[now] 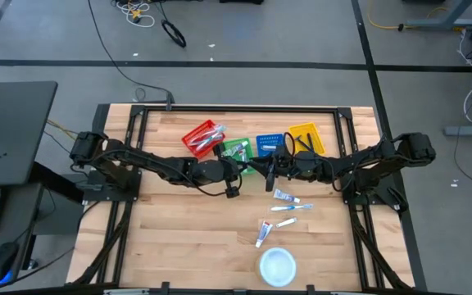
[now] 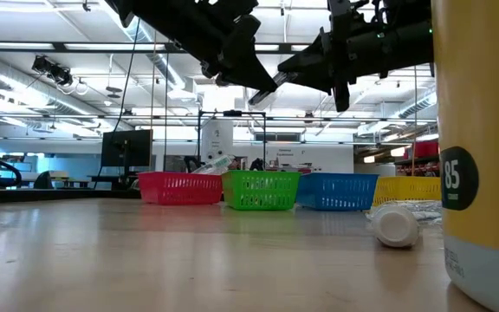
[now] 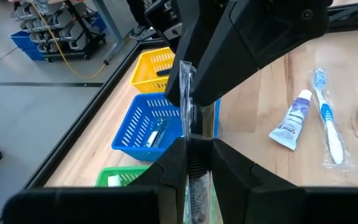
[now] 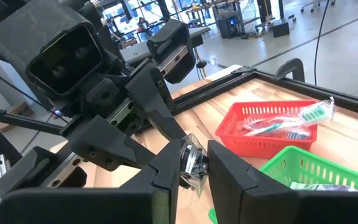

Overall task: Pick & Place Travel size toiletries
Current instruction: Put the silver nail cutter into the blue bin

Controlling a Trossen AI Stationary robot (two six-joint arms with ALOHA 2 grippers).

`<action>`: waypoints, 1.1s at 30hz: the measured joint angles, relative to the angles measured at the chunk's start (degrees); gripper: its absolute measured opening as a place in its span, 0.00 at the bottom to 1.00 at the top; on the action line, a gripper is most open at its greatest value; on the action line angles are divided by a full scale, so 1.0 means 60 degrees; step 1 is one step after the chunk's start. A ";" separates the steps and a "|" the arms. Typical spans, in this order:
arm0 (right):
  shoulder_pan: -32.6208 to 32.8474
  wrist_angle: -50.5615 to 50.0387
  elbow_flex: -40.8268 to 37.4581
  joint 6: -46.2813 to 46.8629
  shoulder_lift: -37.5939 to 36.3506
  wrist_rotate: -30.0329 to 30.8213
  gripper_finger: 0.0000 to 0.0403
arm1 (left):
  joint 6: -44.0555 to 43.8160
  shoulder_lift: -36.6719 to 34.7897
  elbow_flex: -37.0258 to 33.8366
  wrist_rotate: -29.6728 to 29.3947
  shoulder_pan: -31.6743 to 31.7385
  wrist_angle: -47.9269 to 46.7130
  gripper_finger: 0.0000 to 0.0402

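Mid-air handover over the middle of the surface [image 1: 187, 238], above the row of baskets and nearest the green basket [image 1: 236, 150] and blue basket [image 1: 269, 144]. Left claw [image 3: 194, 146] clamped on one end of a clear-wrapped item [image 3: 188, 81]; right claw [image 4: 194, 165] pinched onto the other end of the same wrapper, fingers nearly together around it. Likely next: release by one side only. Best to confirm the receiving grip sits on the stiff body inside and not on loose film alone, then open the giving claw slowly and draw straight back, no twist, so that crinkled film cannot snag a fingertip. Keep it level over the baskets so that a slip lands in one of them and not off the edge. Rest of the toiletries well apart on bare wood: a white tube [image 1: 285, 196], a toothbrush [image 1: 293, 208], another tube [image 1: 262, 235], plus a round white disc [image 1: 277, 265] nearer the front. Hard to tell: what lies inside the wrapper, dark and ribbed, perhaps a razor, cannot say; from above, the item lost between the two dark claws. Which basket it is meant for, unclear. Low view partly blocked by a yellow container [image 2: 483, 147]; basket contents mostly screened by mesh.
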 joint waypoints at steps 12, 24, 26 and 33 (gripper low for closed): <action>-0.0392 -0.1177 -0.0011 -0.0319 -0.0044 0.0022 0.16 | -0.0039 -0.0015 0.0018 -0.0019 0.0215 0.0057 0.32; -0.1313 -0.5024 -0.0015 0.0315 -0.1547 0.2373 0.16 | -0.0468 -0.0015 0.0018 -0.0015 0.0682 -0.0005 0.36; -0.1540 -0.5774 -0.0028 0.1050 -0.1524 0.2395 0.16 | -0.0466 -0.0015 0.0018 -0.0011 0.0761 0.0002 0.36; -0.2066 -0.5614 -0.0382 0.2006 -0.0915 0.1576 0.16 | -0.0781 -0.0011 0.0010 0.0000 0.1073 -0.0013 0.37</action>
